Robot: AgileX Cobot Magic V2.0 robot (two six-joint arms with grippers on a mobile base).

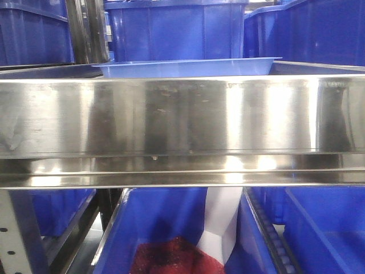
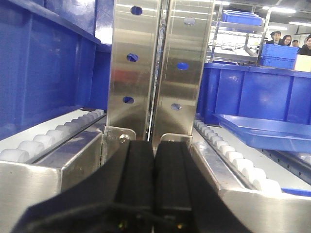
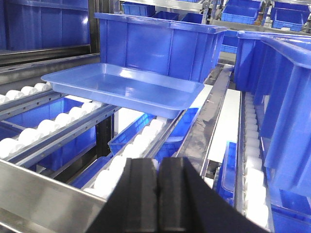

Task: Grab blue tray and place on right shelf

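Closest to the front camera runs the broad brushed-metal rail of the right shelf (image 1: 182,117), filling the view from side to side. Just behind and above it, the blue tray (image 1: 185,67) shows its flared rim, lying level on the shelf. Deep blue bins (image 1: 174,28) stand behind the tray, and another bin (image 1: 165,228) sits on the level below with something dark red inside.

From the right wrist, the right tool (image 3: 159,194) is at the near edge with its two black fingers (image 3: 141,191) pressed together and nothing between them. Farther off, the blue tray (image 3: 124,87) rests on rows of white rollers (image 3: 53,124), its right end over a roller track, with a deep blue bin (image 3: 160,43) just behind it. It is well apart from the tool.

From the left wrist, the left tool (image 2: 154,182) is likewise closed on nothing, facing a pair of perforated metal uprights (image 2: 153,68). The blue tray (image 2: 267,131) lies to the right on the rollers. People stand in the far right background.
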